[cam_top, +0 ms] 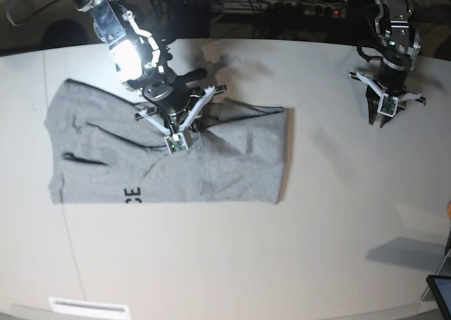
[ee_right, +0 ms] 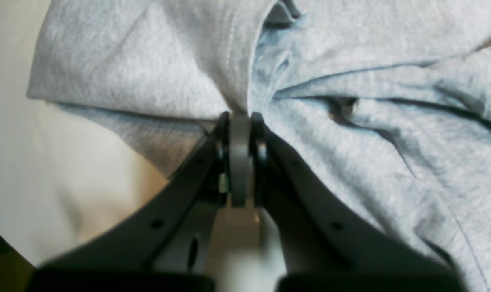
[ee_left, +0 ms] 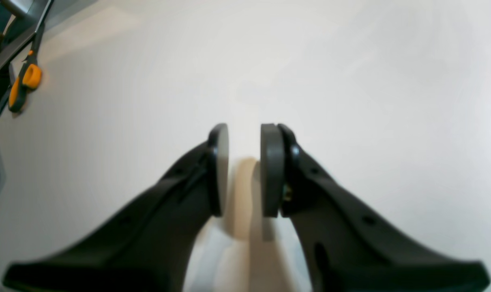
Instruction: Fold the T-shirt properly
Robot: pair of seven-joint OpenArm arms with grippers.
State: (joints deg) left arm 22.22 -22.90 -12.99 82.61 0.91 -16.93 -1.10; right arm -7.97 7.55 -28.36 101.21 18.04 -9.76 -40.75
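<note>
The T-shirt point(cam_top: 211, 158) is lying partly folded on the white table point(cam_top: 331, 214). A bunched fold near its upper edge is being pinched by the fully closed right gripper point(ee_right: 240, 117). The left gripper point(ee_left: 244, 162) is being held slightly parted, empty, above bare table, well apart from the shirt.

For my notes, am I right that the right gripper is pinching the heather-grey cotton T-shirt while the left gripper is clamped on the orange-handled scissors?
Not quite: the left gripper holds nothing, as the left wrist view shows; the orange-handled scissors lie apart. The right gripper does pinch the heather-grey cotton T-shirt.
</note>
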